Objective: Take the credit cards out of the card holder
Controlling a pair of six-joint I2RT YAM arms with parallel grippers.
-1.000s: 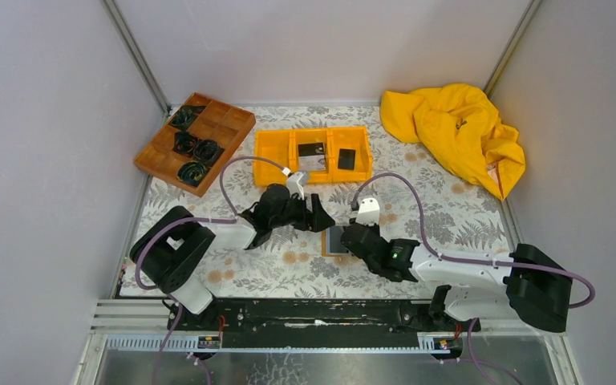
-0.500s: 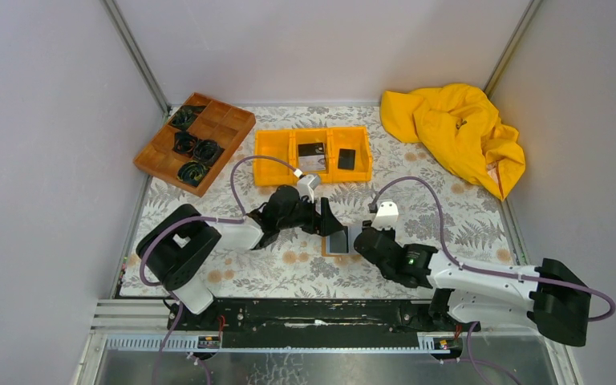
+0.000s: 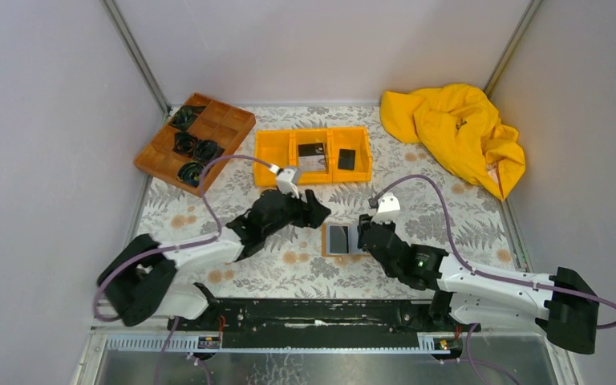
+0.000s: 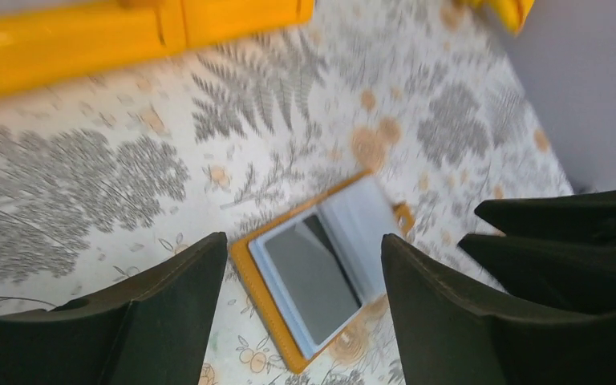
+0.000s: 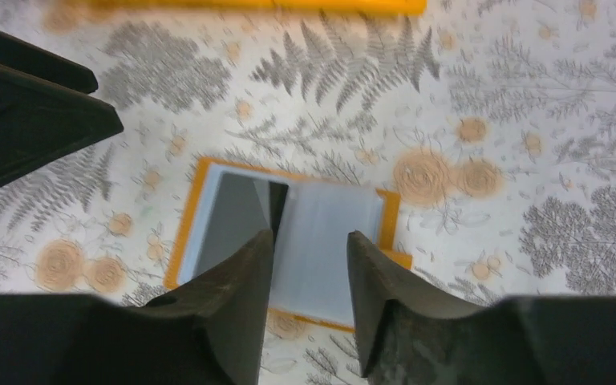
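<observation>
Both grippers were empty: left gripper (image 4: 303, 241) wide open, right gripper (image 5: 309, 241) partly open. Under the right one's fingertips lay the card holder (image 5: 329, 224), unfolded flat, long axis running finger to finger.

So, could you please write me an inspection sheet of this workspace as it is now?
Surface: table under a fern-and-flower printed cover.
Job's things: card holder lies open near the middle; a grey card seems to sit in its left half. Two dark flat pieces, perhaps cards, lie in the orange bin.
Clutter: wooden tray with black coils; yellow cloth far right.
Grippers: left pincer open, left of the holder; right pincer open, over its right half; both hold nothing.
Cables: purple cable loops at the left arm, another at the right.
Surroundings: plain grey walls.
</observation>
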